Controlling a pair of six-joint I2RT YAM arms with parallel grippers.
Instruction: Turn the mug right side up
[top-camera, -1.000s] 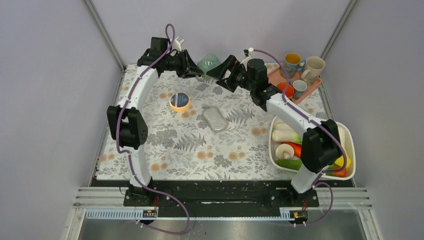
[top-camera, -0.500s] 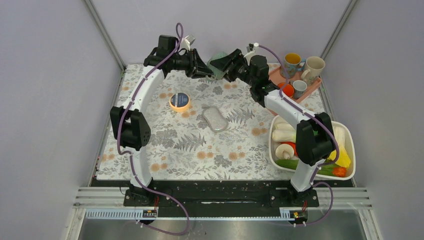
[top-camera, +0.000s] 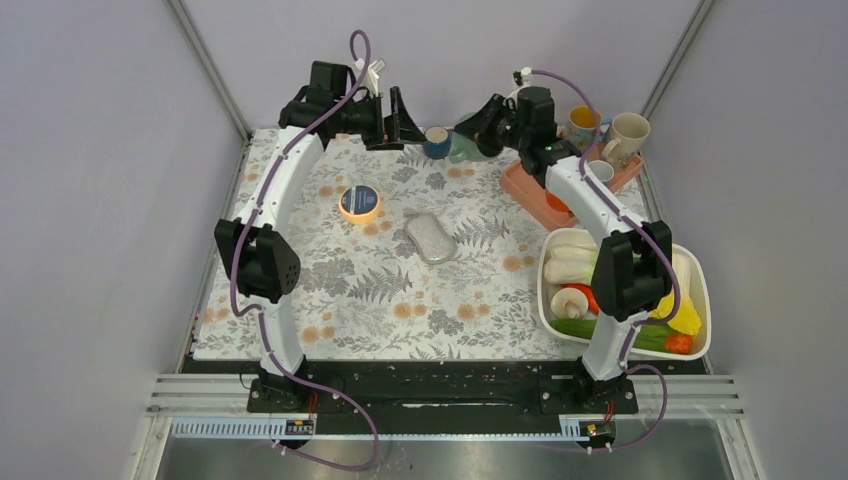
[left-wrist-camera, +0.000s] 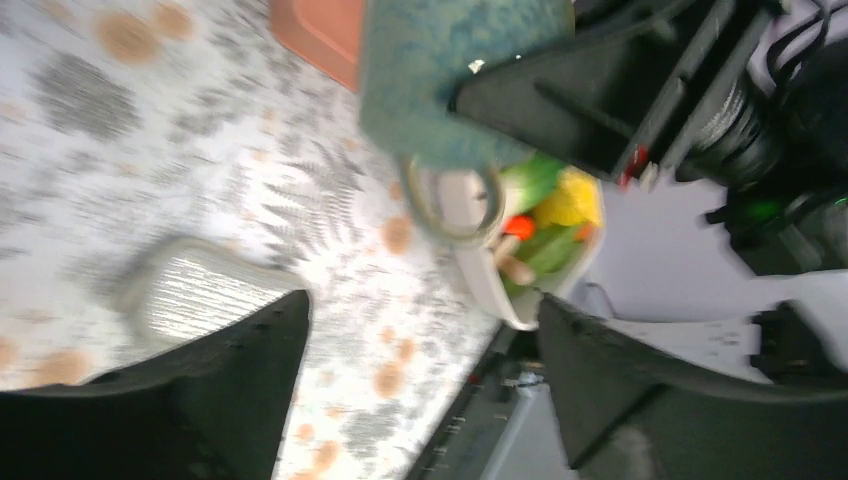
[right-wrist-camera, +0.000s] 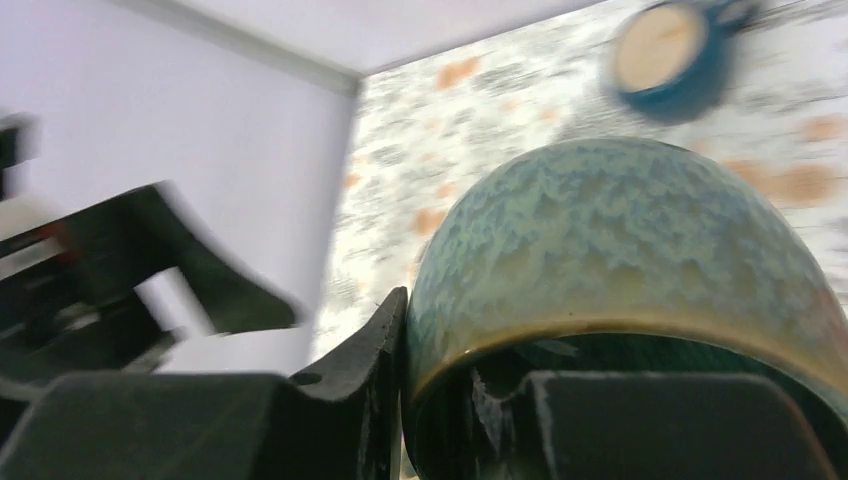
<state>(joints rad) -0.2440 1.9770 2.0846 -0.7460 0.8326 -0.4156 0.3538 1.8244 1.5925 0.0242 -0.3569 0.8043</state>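
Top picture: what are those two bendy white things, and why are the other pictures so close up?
They are two robot arms with pinching grippers. One camera looks down from above; the other pictures come from cameras on each wrist. The right gripper pinches the rim of a green mug, held sideways in the air. The left gripper is open, holding nothing. On the table lie a tape roll, a grey tin, a pink tray of cups and a tub of vegetables.

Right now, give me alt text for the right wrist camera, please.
The right hand grips the rim of a speckled green mug, one finger outside and one inside, with the floral tablecloth behind; everything else is blurred.
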